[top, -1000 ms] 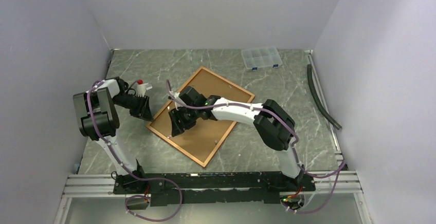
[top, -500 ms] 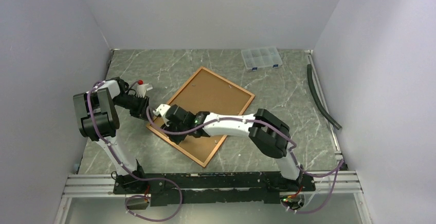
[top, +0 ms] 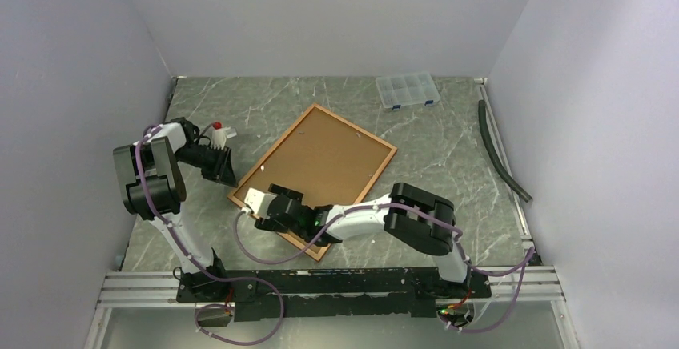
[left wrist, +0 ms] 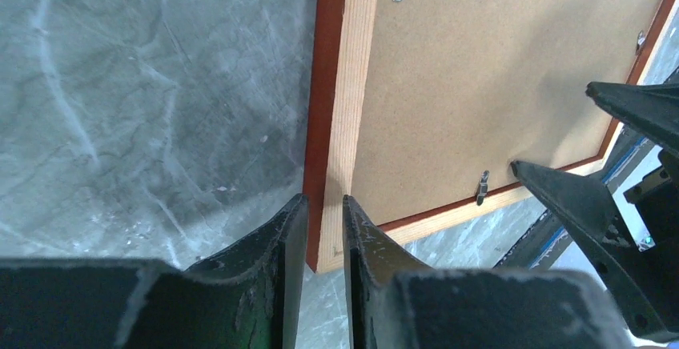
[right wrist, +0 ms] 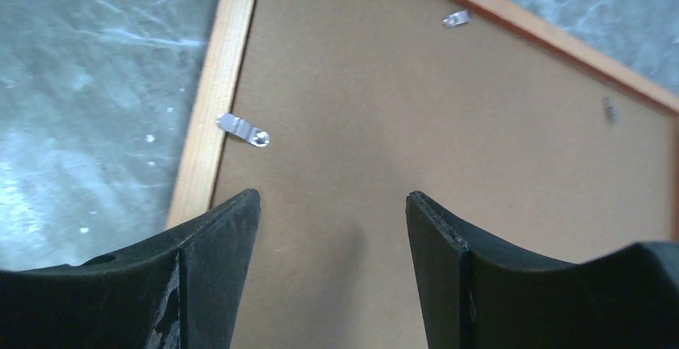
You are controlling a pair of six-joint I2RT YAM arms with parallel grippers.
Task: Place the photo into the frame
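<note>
The frame point(top: 364, 145) lies face down on the table, its reddish-brown border around the brown backing board point(top: 316, 161). The photo is hidden. My left gripper point(top: 222, 169) is at the frame's left corner; in the left wrist view its jaws are closed to a narrow gap point(left wrist: 323, 201) with the frame's border point(left wrist: 340, 109) between them. My right gripper point(top: 276, 205) is open and empty, low over the backing board point(right wrist: 416, 125) near the frame's near-left edge point(right wrist: 216, 93). Small metal clips point(right wrist: 244, 130) sit along the border.
A clear compartment box point(top: 408, 90) stands at the back right. A black hose point(top: 500, 149) lies along the right wall. A small white and red part point(top: 220, 134) sits on the left gripper. The right gripper's fingers point(left wrist: 592, 197) show in the left wrist view.
My right arm has turned and opened its gripper wider near the frame's near-left edge. The left gripper and the frame have stayed in place.
</note>
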